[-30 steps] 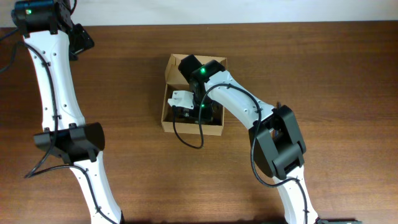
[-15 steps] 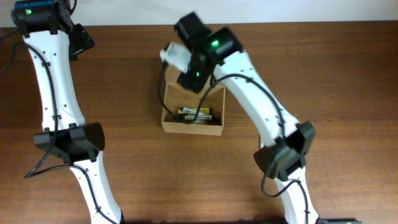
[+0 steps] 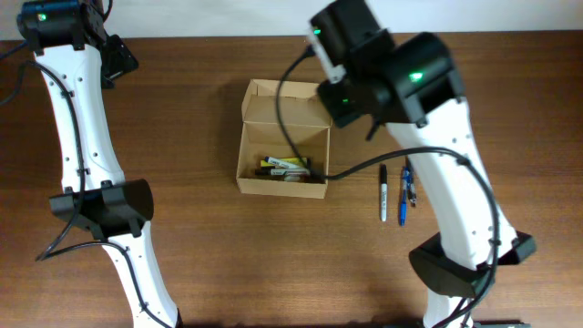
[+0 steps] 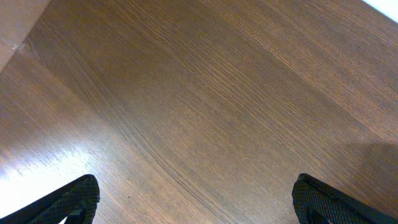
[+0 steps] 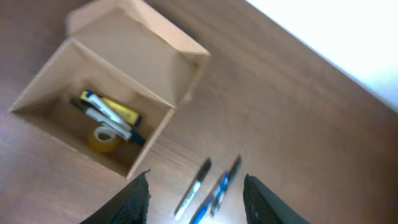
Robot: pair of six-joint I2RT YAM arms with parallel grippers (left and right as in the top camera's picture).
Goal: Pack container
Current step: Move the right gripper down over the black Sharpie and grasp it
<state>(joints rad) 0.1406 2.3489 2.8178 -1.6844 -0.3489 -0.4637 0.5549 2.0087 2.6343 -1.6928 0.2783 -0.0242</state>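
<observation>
Right gripper [image 5: 196, 182] has risen out of plain brown cardboard box [image 3: 279, 189]; jaws part-open, empty.
Mid-packing: black and blue pens [image 3: 383, 193] just beneath jaws, box ahead-left. Next: descend, pinch one. Left gripper [image 4: 194, 183] wide, empty.

Your right gripper [image 5: 196, 177] is hidden overhead beneath its own arm [image 3: 410, 82], which also covers the container's [image 3: 264, 109] far right corner. Blur smears the right wrist view; the pens' [image 5: 217, 186] markings are unreadable.

A dark brown wood-grain table [image 3: 228, 264] fills the frame. Right of centre lie a white marker with black ends [image 3: 383, 193] and slim blue pens [image 3: 405, 187] just beside it, roughly parallel.
</observation>
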